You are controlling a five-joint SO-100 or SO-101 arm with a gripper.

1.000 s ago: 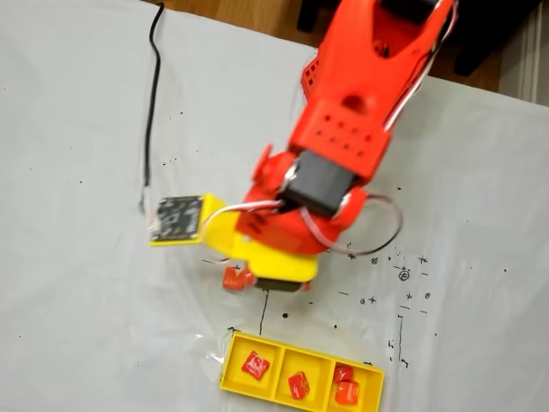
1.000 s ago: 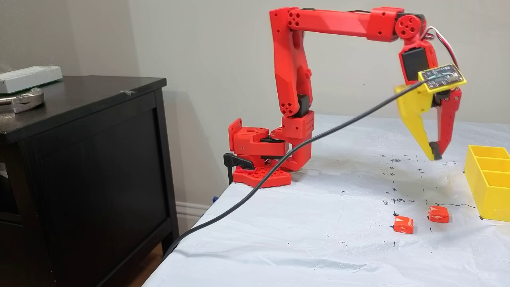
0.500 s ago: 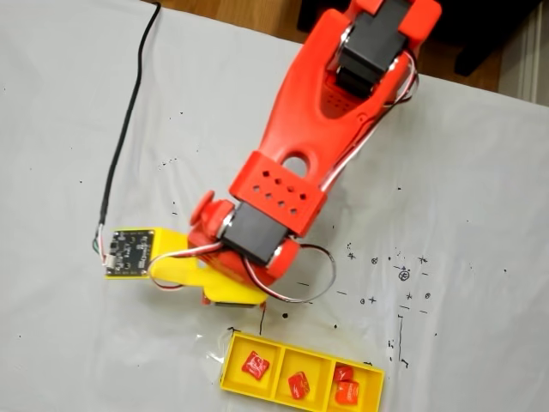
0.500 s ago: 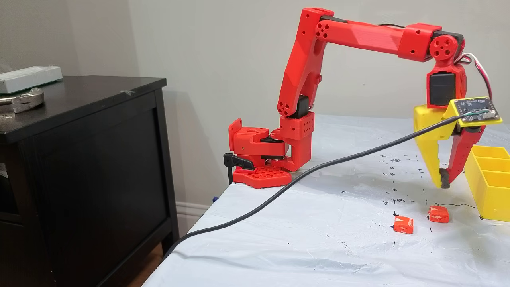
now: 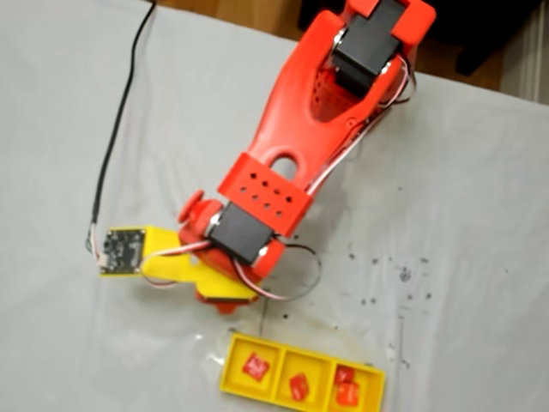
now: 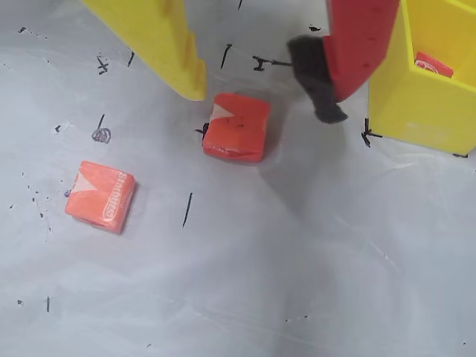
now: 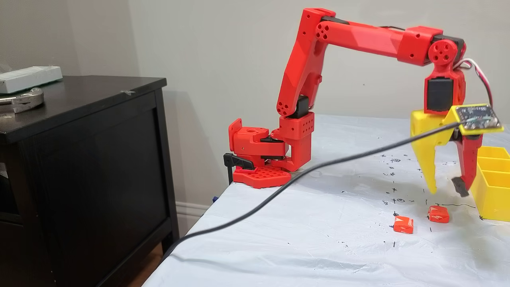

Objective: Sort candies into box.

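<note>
Two loose red-orange candies lie on the white sheet. One candy (image 6: pixel 236 126) (image 7: pixel 438 214) sits just below the gap between the fingers; the other candy (image 6: pixel 100 196) (image 7: pixel 403 224) lies farther out to the left in the wrist view. My gripper (image 6: pixel 256 93) (image 7: pixel 447 191) hangs open a little above the nearer candy, yellow finger (image 6: pixel 175 52) on one side and red finger (image 6: pixel 357 44) on the other, holding nothing. The yellow box (image 5: pixel 225 378) (image 7: pixel 492 191) (image 6: pixel 416 104) stands right beside the red finger. Several candies lie in its compartments, such as this candy (image 5: pixel 255 366).
A black cable (image 7: pixel 279 191) runs from the yellow board plate (image 7: pixel 478 118) on the wrist across the sheet and off the table's edge. The arm's red base (image 7: pixel 263 159) is clamped at the table's edge. A dark cabinet (image 7: pixel 79 167) stands beside the table.
The arm swung from mid-table out beside the box and came down over the nearer loose candy. Its jaws, nearly shut half a second ago, have spread open.
</note>
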